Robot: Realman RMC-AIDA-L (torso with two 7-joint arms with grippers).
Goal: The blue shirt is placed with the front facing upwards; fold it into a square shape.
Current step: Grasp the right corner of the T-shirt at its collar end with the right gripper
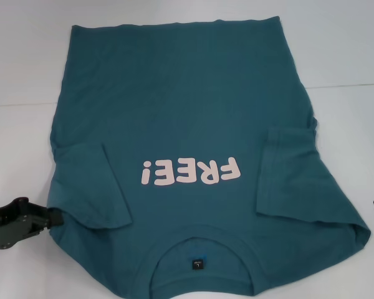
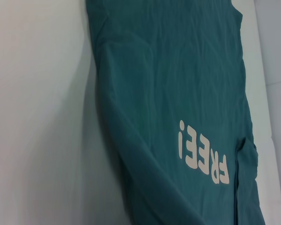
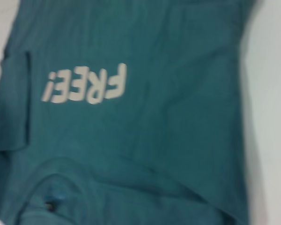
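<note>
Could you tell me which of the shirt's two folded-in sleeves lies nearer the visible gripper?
The sleeve on the robot's left: the left gripper sits beside it, far from the other sleeve.

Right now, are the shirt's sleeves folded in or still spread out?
Folded in: both sleeves of the blue shirt lie over its front, flanking the lettering.

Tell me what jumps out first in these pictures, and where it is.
A big blue shirt covers most of the white table, front up, collar nearest the robot, both sleeves folded in over the body. Its pale "FREE!" lettering sits mid-chest, upside down from the head view. The left end effector sits at the shirt's left edge, near the sleeve.
</note>
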